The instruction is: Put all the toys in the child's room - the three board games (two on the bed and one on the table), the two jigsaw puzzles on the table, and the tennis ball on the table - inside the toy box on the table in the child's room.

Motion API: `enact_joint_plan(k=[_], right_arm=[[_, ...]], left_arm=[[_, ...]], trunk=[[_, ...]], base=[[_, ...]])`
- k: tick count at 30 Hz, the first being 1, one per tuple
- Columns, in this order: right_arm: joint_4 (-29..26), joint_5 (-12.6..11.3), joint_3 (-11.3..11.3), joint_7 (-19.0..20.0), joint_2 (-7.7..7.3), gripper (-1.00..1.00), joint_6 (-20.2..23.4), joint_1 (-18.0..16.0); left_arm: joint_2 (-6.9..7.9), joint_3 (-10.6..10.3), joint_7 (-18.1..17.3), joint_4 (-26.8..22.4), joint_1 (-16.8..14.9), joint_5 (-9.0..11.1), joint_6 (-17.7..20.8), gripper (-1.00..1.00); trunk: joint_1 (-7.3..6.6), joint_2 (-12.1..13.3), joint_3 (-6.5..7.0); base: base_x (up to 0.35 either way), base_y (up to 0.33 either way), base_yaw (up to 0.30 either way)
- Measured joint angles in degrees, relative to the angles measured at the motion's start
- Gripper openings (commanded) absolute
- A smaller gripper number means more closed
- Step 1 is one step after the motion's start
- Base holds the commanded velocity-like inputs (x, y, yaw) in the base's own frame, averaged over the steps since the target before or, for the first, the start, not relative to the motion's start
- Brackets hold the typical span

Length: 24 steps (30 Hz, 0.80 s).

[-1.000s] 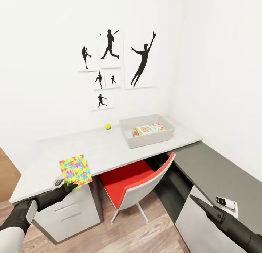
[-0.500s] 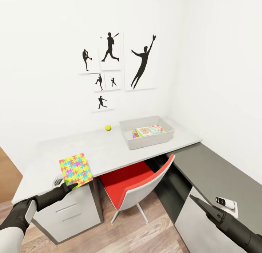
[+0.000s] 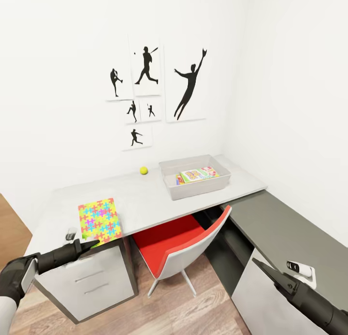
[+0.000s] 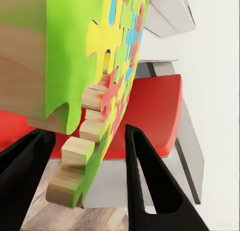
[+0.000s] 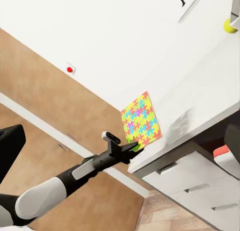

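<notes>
Black fingers of your left gripper (image 3: 86,244) sit either side of the puzzle's (image 3: 100,219) near corner; from the wrist the jaws look parted around its edge, but they do hold it. The puzzle is already lifted off the table (image 3: 145,200), held up by that corner. The box (image 3: 195,190), already holding printed games, stands well apart at the far end, with the ball (image 3: 143,170) just beside it. Mind the red chair (image 3: 186,248) tucked between you and the box. Your right gripper (image 3: 258,266) hangs low over the side cabinet (image 3: 290,233); I can't tell its state.
</notes>
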Motion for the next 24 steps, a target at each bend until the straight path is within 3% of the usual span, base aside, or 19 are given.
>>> enact_joint_plan(k=[8, 15, 16, 19, 24], right_arm=[[-0.1, 0.0, 0.2, 0.1, 0.03, 1.0, -0.4, 0.0], [-0.1, -0.2, -0.1, 0.4, 0.03, 1.0, -0.4, 0.0], [-0.1, -0.2, -0.1, 0.4, 0.03, 1.0, -0.4, 0.0], [-0.1, -0.3, -0.2, 0.2, 0.03, 1.0, -0.3, 0.0], [-0.1, -0.4, -0.1, 0.4, 0.03, 1.0, -0.4, 0.0]], left_arm=[[2.58, -4.2, -8.1, -2.1, -0.4, 0.0, 4.0, -1.0], [4.38, -4.6, -9.5, -2.9, -0.5, 0.1, 5.9, -1.0], [4.77, -4.6, -12.3, -3.2, -0.5, 0.2, 6.1, -1.0], [5.04, -4.6, -14.5, -3.3, -0.5, 0.1, 6.2, -1.0], [5.27, -4.7, -15.9, -3.3, -0.5, 0.0, 6.2, -1.0]], trunk=[[-1.76, 3.2, 1.44], [-3.3, 6.0, 2.7], [-3.52, 6.4, 2.88], [-4.18, 7.6, 3.42], [-5.28, 9.6, 4.32]], base=[[0.0, 0.0, 0.0], [0.0, 0.0, 0.0], [0.0, 0.0, 0.0], [0.0, 0.0, 0.0], [0.0, 0.0, 0.0]])
